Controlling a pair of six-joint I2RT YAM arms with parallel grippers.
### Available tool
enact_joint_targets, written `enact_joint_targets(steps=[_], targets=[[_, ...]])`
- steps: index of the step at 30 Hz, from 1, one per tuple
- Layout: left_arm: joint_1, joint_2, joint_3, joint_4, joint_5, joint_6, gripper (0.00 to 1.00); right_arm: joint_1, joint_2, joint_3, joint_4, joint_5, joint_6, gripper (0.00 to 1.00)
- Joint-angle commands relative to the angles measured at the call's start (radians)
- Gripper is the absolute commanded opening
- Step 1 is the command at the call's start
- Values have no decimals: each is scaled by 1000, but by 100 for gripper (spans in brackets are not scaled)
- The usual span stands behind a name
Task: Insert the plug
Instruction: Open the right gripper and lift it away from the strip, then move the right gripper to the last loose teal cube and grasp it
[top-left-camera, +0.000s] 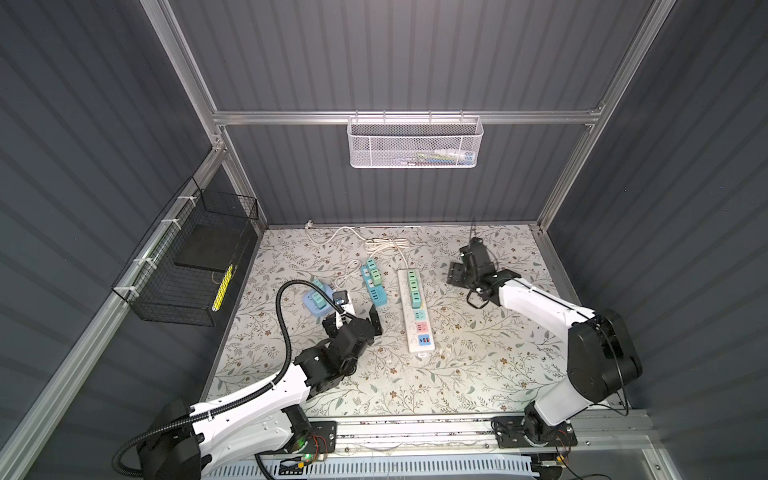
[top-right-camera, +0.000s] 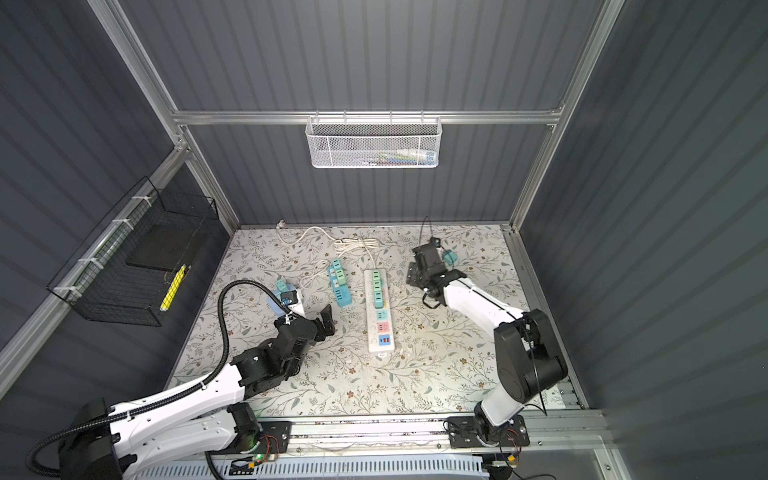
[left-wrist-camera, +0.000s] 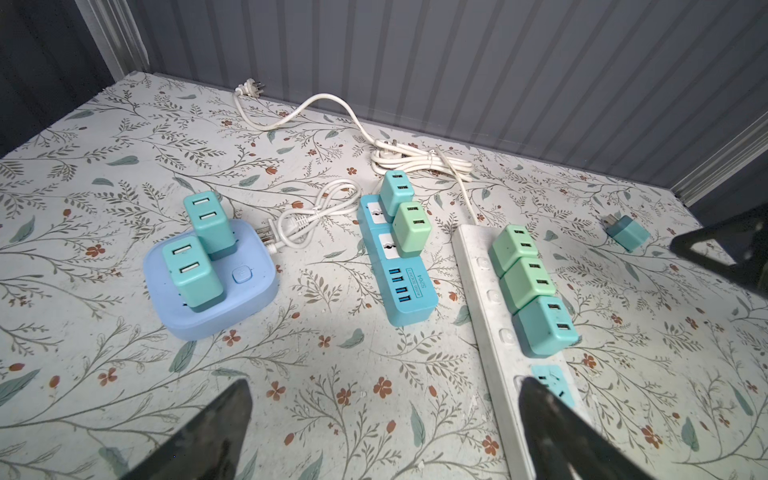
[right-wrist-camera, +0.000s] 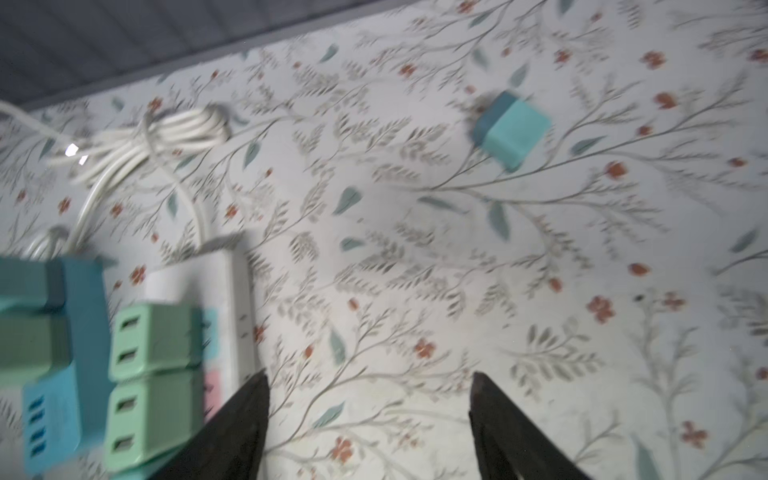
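Observation:
The loose teal plug (top-right-camera: 450, 257) lies on its side on the flowered table, near the back right; it also shows in the left wrist view (left-wrist-camera: 627, 232) and the right wrist view (right-wrist-camera: 513, 129). My right gripper (top-right-camera: 415, 266) hovers just left of it, open and empty (right-wrist-camera: 370, 378). The white power strip (top-left-camera: 415, 328) lies mid-table with three green and teal adapters in it and uncovered teal, pink and blue sockets at its near end. My left gripper (top-left-camera: 353, 320) stands open and empty (left-wrist-camera: 386, 386) left of the strip.
A blue strip (top-left-camera: 376, 291) carries two adapters, and a light blue cube socket (left-wrist-camera: 216, 307) carries two more. White cords (top-left-camera: 386, 245) coil at the back. A white mesh basket (top-left-camera: 415, 145) hangs on the back wall, a black wire basket (top-left-camera: 187, 270) on the left.

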Motion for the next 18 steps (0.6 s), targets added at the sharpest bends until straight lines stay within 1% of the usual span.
enact_joint_targets(steps=[1, 5, 8, 12, 18], targets=[[6, 6, 43, 10, 9, 33, 100, -121, 54, 66, -70, -58, 41, 79], [7, 17, 57, 12, 19, 49, 100, -225, 189, 204, -127, -127, 86, 81], [7, 15, 58, 18, 22, 50, 100, -264, 281, 295, -136, -135, 116, 81], [7, 13, 51, 20, 32, 51, 100, -297, 399, 411, -162, -182, 151, 81], [7, -1, 27, 28, 30, 52, 100, -310, 547, 578, -246, -177, 173, 82]])
